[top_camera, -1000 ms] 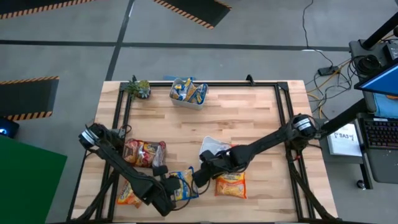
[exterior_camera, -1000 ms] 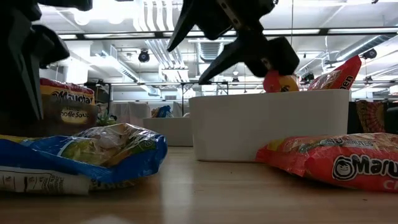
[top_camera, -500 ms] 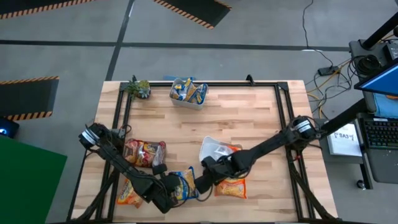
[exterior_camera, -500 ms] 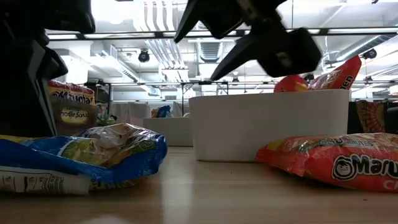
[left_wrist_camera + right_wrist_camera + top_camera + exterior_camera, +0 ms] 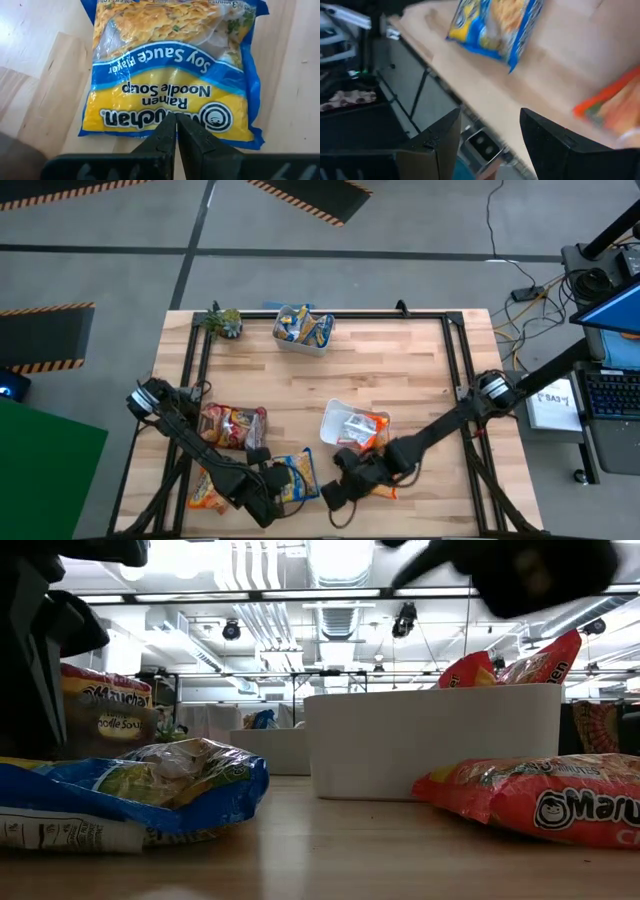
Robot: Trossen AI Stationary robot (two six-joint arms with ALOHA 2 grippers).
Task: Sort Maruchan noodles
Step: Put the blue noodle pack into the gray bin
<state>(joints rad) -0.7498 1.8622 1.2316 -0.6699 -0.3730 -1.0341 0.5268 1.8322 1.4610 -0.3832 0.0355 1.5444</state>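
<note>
A blue-and-yellow noodle packet point(image 5: 296, 477) lies flat near the table's near edge, also seen as the blue packet point(image 5: 170, 75). My left gripper point(image 5: 176, 121) is shut, with its tips over that packet's yellow end. My right gripper point(image 5: 336, 492) is open over the near edge. It stands between the blue packet point(image 5: 492, 25) and an orange packet point(image 5: 376, 480), which lies flat partly under the right arm. A white tray point(image 5: 334, 420) holds orange packets point(image 5: 470, 670) that stick up above its rim. Red packets point(image 5: 232, 425) lie on the left side. My left gripper's shut fingertips point(image 5: 170, 131) sit over the blue packet's yellow end point(image 5: 150, 117). Whether they touch it, I cannot tell. The packet lies flat on the table.
A second tray point(image 5: 303, 328) with blue packets stands at the far edge, next to a small plant point(image 5: 222, 322). Another orange packet point(image 5: 205, 495) lies at the near left corner. The middle and right of the table top point(image 5: 400, 365) are bare wood.
My right gripper has moved from beside the white tray toward the table's near edge, staying open. The arm no longer covers the white tray and the orange packets in it. The left arm and the blue packet have kept still.
</note>
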